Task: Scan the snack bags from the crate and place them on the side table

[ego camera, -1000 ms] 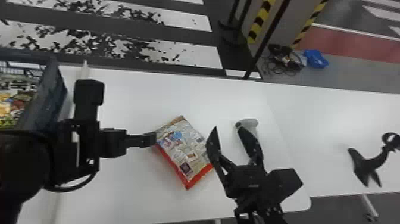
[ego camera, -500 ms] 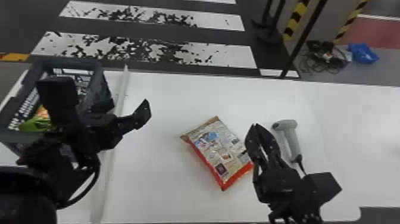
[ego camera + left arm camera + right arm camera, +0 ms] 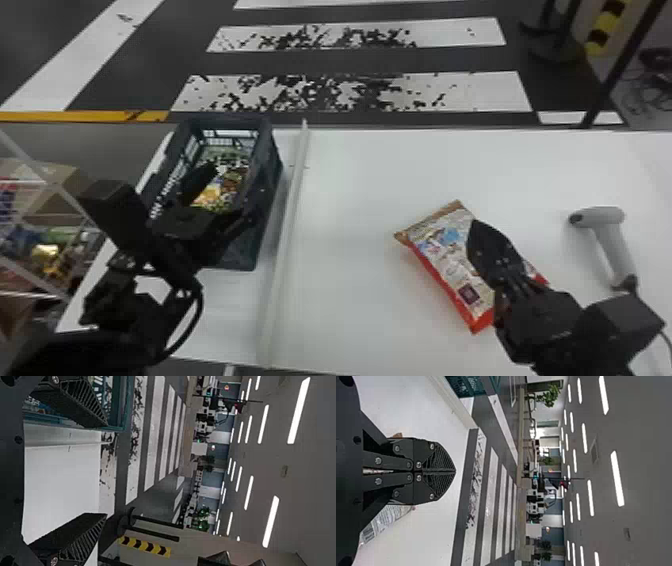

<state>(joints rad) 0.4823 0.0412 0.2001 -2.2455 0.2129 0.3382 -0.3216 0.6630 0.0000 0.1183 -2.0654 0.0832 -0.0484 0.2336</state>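
Two black hands work a white bench (image 3: 360, 300), the left hand (image 3: 234, 192) at the crate and the right hand (image 3: 476, 224) by a snack bag. The left hand's fingers stand wide apart with nothing between them, pointing outward across the room rather than down. Beneath and beyond them, more bags (image 3: 230, 187) lie inside the dark crate (image 3: 270, 175), at the bench's left end. A pale strip (image 3: 287, 230) separates the crate from the main work area, where the single snack bag (image 3: 435, 245) lies flat, one red edge showing. The right hand is closed and empty, its tips together over the bag; whether it touches the wrapper, one cannot tell. To the bag's right, apart from it, a light grey scanner (image 3: 602, 220) lies on the bench, held by neither hand. The step in hand looks like fetching another bag from the crate, though whether the one on the bench has been scanned is unclear. The next move likely calls for the left hand to tip its fingers down into the crate, close on one bag and lift it clear of the wall. Crumpled wrappers could slip or drag a neighbour along. Scanning would need the right hand to open and take up the scanner.
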